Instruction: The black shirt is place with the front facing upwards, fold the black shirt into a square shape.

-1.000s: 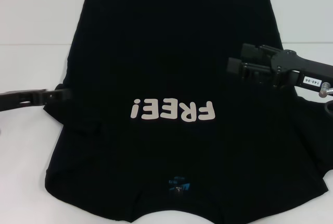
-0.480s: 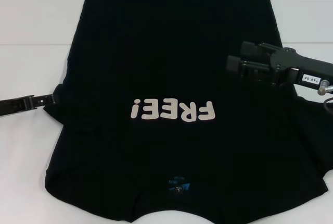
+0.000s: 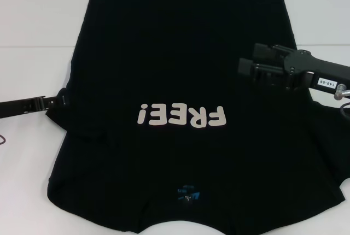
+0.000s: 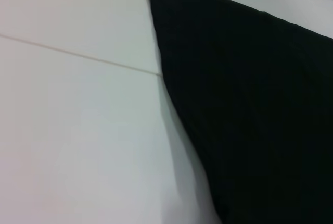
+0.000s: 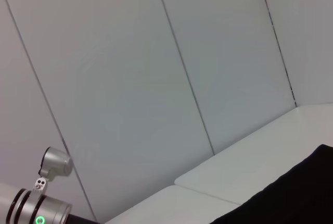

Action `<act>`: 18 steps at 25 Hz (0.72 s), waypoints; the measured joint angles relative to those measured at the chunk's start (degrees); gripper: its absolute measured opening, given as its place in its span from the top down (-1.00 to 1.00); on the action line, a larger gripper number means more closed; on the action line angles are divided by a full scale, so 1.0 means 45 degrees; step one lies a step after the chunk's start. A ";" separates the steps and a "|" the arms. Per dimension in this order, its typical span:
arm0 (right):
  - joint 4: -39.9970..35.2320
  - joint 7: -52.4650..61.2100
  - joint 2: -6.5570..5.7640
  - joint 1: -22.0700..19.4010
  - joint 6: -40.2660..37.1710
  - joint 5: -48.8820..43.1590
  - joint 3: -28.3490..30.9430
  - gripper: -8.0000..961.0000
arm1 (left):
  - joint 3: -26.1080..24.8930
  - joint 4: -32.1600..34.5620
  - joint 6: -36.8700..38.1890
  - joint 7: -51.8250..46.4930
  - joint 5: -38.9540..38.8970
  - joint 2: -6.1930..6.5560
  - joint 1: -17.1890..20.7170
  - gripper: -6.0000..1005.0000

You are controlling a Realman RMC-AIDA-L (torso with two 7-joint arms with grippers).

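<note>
The left gripper (image 3: 60, 100), jaws unreadable, reaches the shirt (image 3: 180, 54)'s mid-left sleeve and should pinch deep; the right gripper (image 3: 249, 70) hovers mid-right, jaws apart.

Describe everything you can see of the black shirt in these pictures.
The black shirt is plain soft fabric, spread flat and unfolded on the white table, front up. Pale "FREE!" lettering crosses its chest; a small blue neck label lies nearest the robot. The left gripper meets its left sleeve edge; the right gripper hovers over it.

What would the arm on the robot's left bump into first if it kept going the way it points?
Probably the black shirt: the left gripper points sideways at its sleeve edge, apparently already touching it.
</note>
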 joint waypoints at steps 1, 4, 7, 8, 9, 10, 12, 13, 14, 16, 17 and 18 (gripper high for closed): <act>0.0003 0.0001 0.0000 -0.0017 0.0000 0.0000 0.0000 -0.83 | 0.0002 -0.0038 -0.0074 0.0073 0.0000 -0.0010 -0.0030 -0.84; 0.0006 0.0020 0.0000 -0.0050 0.0000 0.0001 0.0000 -0.83 | 0.0016 -0.0228 -0.0335 0.0369 0.0000 -0.0016 -0.0128 -0.84; 0.0007 0.0044 0.0000 -0.0072 -0.0001 0.0001 0.0000 -0.83 | 0.0023 -0.0392 -0.0455 0.0648 -0.0001 -0.0016 -0.0205 -0.84; 0.0007 0.0046 0.0000 -0.0074 -0.0001 0.0000 0.0000 -0.83 | 0.0024 -0.0414 -0.0468 0.0706 0.0005 -0.0016 -0.0213 -0.84; 0.0007 0.0046 0.0000 -0.0076 -0.0001 0.0001 0.0000 -0.83 | 0.0024 -0.0422 -0.0471 0.0752 0.0025 -0.0016 -0.0218 -0.84; 0.0007 0.0044 -0.0001 -0.0074 -0.0001 0.0001 0.0000 -0.83 | 0.0031 -0.0443 -0.0477 0.0819 0.0062 -0.0016 -0.0225 -0.84; 0.0007 0.0033 0.0000 -0.0052 -0.0001 0.0001 -0.0001 -0.83 | 0.0145 -0.0516 -0.0480 0.0896 0.0116 -0.0016 -0.0235 -0.84; 0.0007 0.0031 0.0000 -0.0040 -0.0001 0.0002 0.0000 -0.83 | 0.0224 -0.0540 -0.0469 0.0912 0.0126 -0.0017 -0.0237 -0.84; 0.0007 0.0030 0.0000 -0.0023 -0.0001 0.0002 0.0000 -0.83 | 0.0326 -0.0563 -0.0444 0.0924 0.0128 -0.0017 -0.0239 -0.84; 0.0005 0.0033 -0.0001 -0.0003 0.0000 0.0001 0.0000 -0.83 | 0.0605 -0.0569 -0.0390 0.0952 0.0132 -0.0017 -0.0240 -0.84; 0.0003 0.0035 0.0000 0.0006 -0.0001 0.0002 0.0000 -0.83 | 0.0763 -0.0570 -0.0375 0.0963 0.0134 -0.0017 -0.0243 -0.84; -0.0005 0.0038 0.0000 0.0014 -0.0001 0.0002 0.0000 -0.84 | 0.0870 -0.0570 -0.0367 0.0966 0.0135 -0.0017 -0.0243 -0.84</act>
